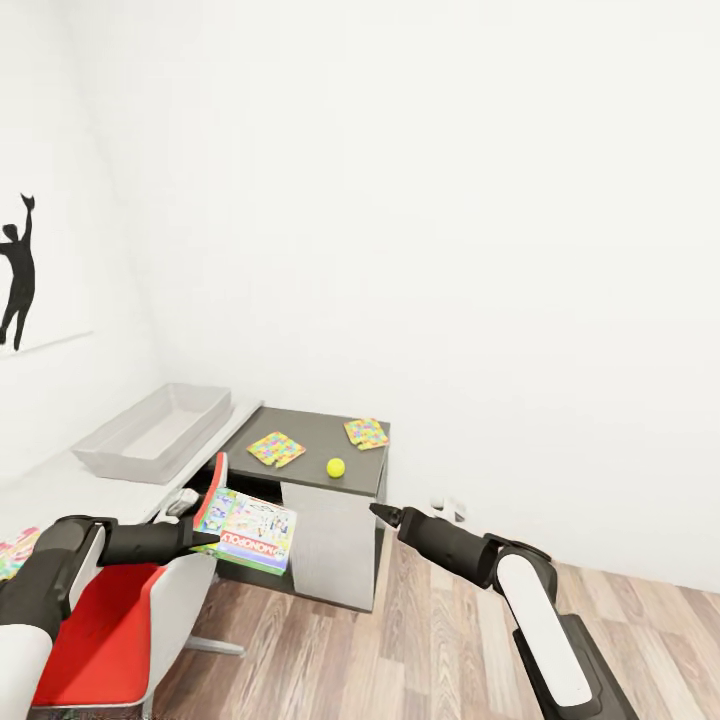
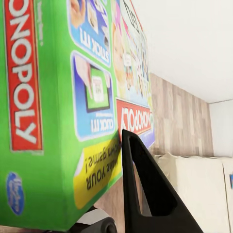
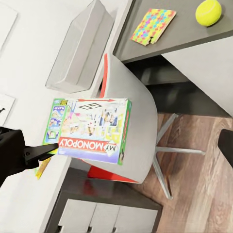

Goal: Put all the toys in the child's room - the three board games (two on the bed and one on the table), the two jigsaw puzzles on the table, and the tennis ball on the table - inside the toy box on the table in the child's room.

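My left gripper point(image 1: 207, 538) is shut on the edge of a green-edged Monopoly board game point(image 1: 248, 530), which hangs tilted over a red and white chair point(image 1: 120, 620); the box also shows in the left wrist view point(image 2: 63, 107) and the right wrist view point(image 3: 92, 128). The grey toy box point(image 1: 160, 430) stands on the pale table point(image 1: 70, 490) beyond it. Two jigsaw puzzles point(image 1: 276, 448) point(image 1: 366, 432) and a yellow tennis ball point(image 1: 335, 467) lie on a dark grey cabinet top. My right gripper point(image 1: 378, 512) hovers open and empty to the right of the chair; one finger point(image 3: 226, 141) shows at the frame's edge.
The chair is tucked between the pale table and the dark cabinet point(image 1: 330, 560). A colourful flat item point(image 1: 18, 552) lies at the table's near left end. White walls close the corner behind. Wood plank floor point(image 1: 420, 640) stretches to the right.
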You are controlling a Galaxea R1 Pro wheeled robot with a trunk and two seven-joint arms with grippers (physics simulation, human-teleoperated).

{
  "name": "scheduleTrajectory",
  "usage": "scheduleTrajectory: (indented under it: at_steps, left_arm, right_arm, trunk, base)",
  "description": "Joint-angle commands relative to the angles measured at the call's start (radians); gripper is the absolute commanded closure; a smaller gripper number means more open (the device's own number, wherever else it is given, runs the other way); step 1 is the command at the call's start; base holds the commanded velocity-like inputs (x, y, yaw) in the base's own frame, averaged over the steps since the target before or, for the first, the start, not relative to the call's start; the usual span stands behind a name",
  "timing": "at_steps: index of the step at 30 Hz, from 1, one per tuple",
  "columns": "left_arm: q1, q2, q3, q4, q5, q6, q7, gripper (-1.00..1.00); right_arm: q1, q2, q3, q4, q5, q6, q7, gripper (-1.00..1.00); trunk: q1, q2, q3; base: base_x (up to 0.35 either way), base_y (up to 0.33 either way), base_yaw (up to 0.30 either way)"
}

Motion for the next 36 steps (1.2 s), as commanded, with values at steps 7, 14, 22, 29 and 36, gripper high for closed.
scheduleTrajectory:
  at_steps: [7, 14, 22, 29, 36]
  left_arm:
    - [-0.001, 0.0, 0.002, 0.0, -0.002, 0.008, -0.007, 1.0]
    - [-0.001, 0.0, 0.002, 0.0, -0.002, 0.008, -0.007, 1.0]
    - [-0.001, 0.0, 0.002, 0.0, -0.002, 0.007, -0.007, 1.0]
    - [-0.001, 0.0, 0.002, 0.0, -0.002, 0.006, -0.007, 1.0]
    - [-0.001, 0.0, 0.002, 0.0, -0.002, 0.006, -0.007, 1.0]
  right_arm:
    - [-0.001, 0.0, 0.001, -0.001, -0.011, 0.003, -0.011, -1.0]
    - [-0.001, 0.0, 0.001, -0.001, -0.01, 0.003, -0.011, -1.0]
    - [-0.001, 0.0, 0.001, -0.001, -0.011, 0.003, -0.01, -1.0]
    - [-0.001, 0.0, 0.0, 0.0, -0.01, 0.003, -0.01, -1.0]
    - [-0.001, 0.0, 0.001, 0.001, -0.01, 0.003, -0.01, -1.0]
  trunk:
    - [0.001, -0.001, -0.001]
    - [0.001, -0.001, -0.001]
    - [0.001, -0.001, -0.001]
    - [0.001, -0.001, -0.001]
    - [0.001, -0.001, -0.001]
  base:
    - [0.17, 0.103, 0.289]
    - [0.196, 0.113, 0.292]
    - [0.213, 0.154, 0.292]
    - [0.242, 0.13, 0.292]
    - [0.267, 0.014, 0.292]
